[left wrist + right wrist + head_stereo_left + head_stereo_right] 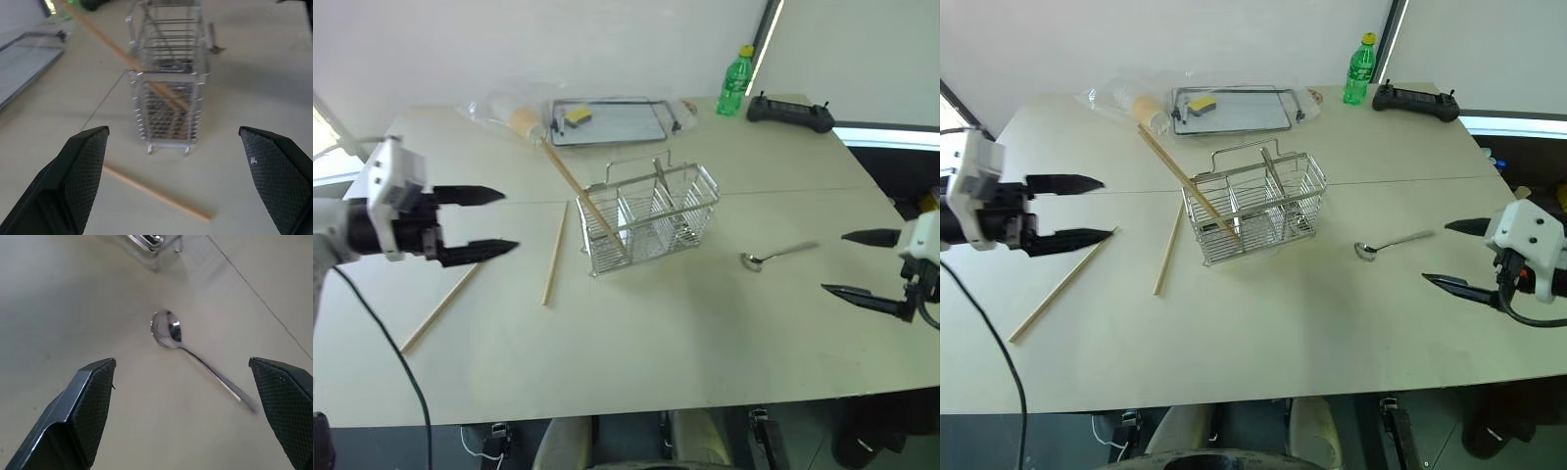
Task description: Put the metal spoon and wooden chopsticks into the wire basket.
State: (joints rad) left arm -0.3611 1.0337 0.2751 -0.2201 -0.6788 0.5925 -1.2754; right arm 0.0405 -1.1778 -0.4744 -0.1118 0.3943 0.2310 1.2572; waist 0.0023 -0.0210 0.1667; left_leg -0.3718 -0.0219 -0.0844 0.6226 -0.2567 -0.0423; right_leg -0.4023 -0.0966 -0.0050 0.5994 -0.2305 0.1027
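A grey tray [607, 124] and green bottle [734, 82] line the counter's [705, 333] far edge, chopsticks lying on its near half, both grippers' jaws wide open and empty.

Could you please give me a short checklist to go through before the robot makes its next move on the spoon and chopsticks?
1. Left gripper open and empty: ok.
2. Right gripper open and empty: ok.
3. Small shiny metal spoon lying free on the pale table, in front of the right gripper: ok.
4. Silver wire-mesh basket upright: ok.
5. All pale wooden chopsticks in basket: not ok; two lean in it, two lie on the table.
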